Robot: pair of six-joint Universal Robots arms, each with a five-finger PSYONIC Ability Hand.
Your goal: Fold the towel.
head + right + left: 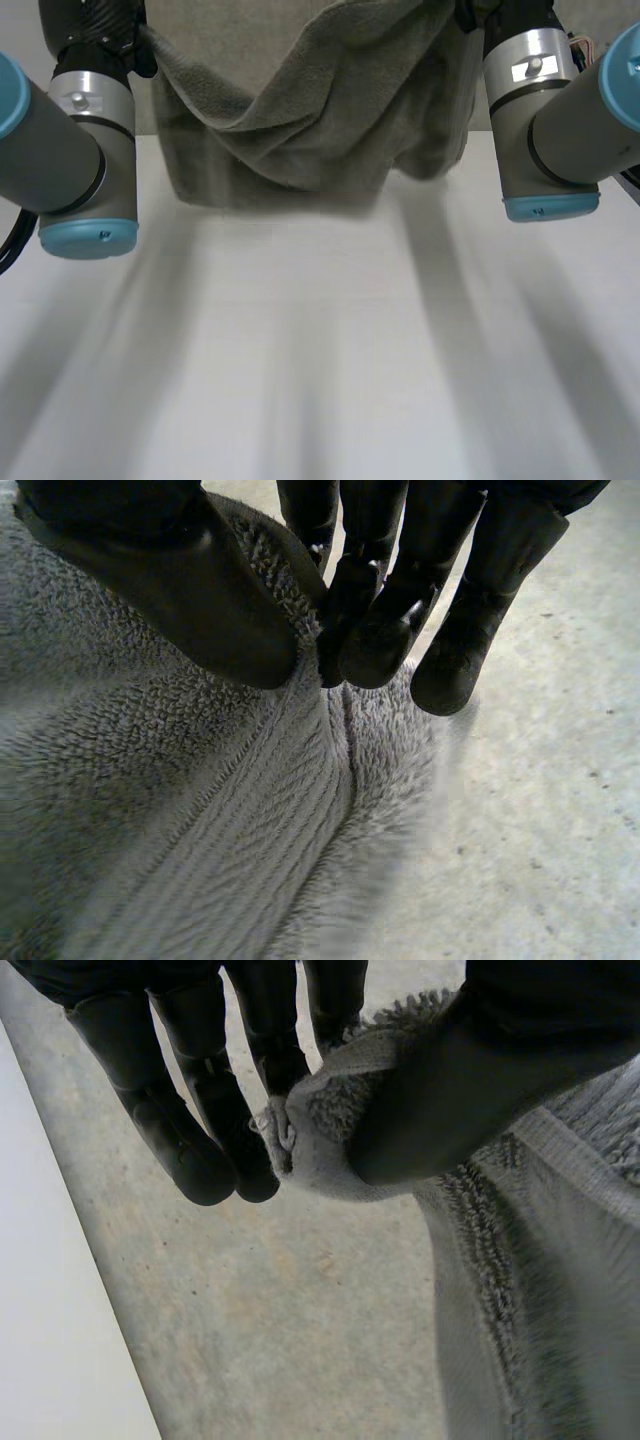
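Grey terry towel (320,140) hangs sagging between the left hand (190,1130) and right hand (385,630).

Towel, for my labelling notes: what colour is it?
Plain olive-grey terry towel, clearest in the head view.

A white table (320,350), with speckled grey wall (260,1310) beyond its edge.

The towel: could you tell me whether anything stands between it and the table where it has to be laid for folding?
Nothing visible does. The left hand and the right hand each pinch an edge of the towel, which hangs over the far part of the table. No object lies under or before it.
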